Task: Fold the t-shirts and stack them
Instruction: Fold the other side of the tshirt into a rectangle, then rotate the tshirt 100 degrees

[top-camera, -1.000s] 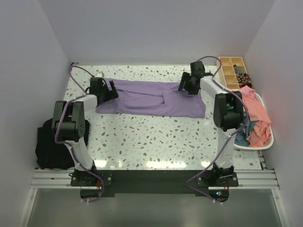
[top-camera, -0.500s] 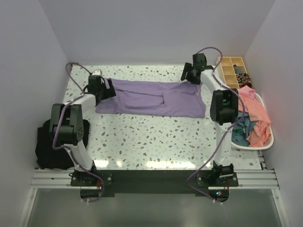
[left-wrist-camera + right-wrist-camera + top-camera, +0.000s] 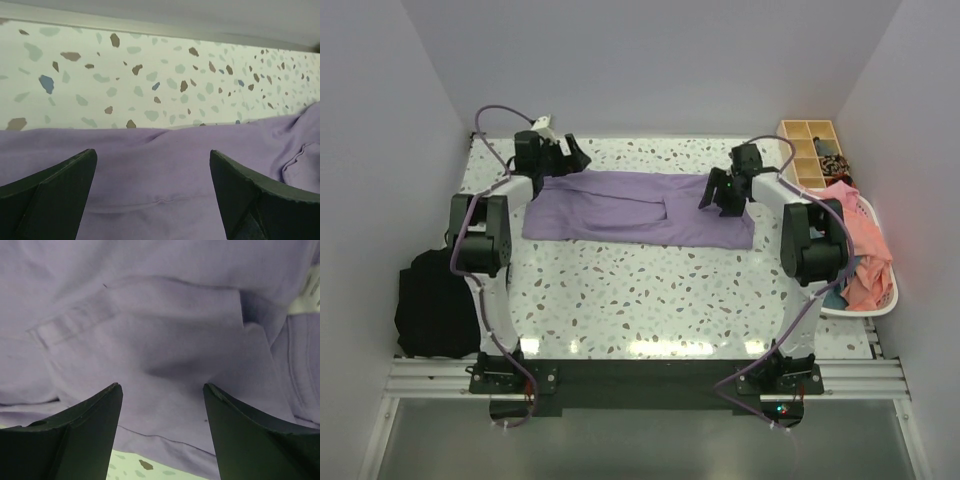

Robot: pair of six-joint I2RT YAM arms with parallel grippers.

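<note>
Speckled white terrazzo table (image 3: 640, 290) fills the middle of the top view, walled in by plain pale panels on three sides. A lavender t-shirt (image 3: 630, 205) lies flat across the upper half of the table, spread into a long band from left to right, with folds and a doubled layer near its centre.

At the upper left of the shirt, the left gripper (image 3: 567, 156) hangs at the cloth's far edge. In the left wrist view its gripper (image 3: 152, 195) has both dark fingers (image 3: 55, 185) set wide apart. Purple cloth lies below them and bare table beyond, with nothing pinched.

The right gripper (image 3: 717, 195) sits over the shirt's right part, towards the upper right of the table. In the right wrist view this gripper (image 3: 162, 435) is only partly open. Its fingers (image 3: 75, 435) frame rumpled lavender fabric with a seam and a stitched hem, and grasp nothing.

At the right edge a white basket (image 3: 868, 311) holds a salmon-pink t-shirt (image 3: 865, 240). Above the basket stands a wooden compartment tray (image 3: 810, 150). A black fabric bundle (image 3: 435, 305) sits at the left edge, beside the left arm.
</note>
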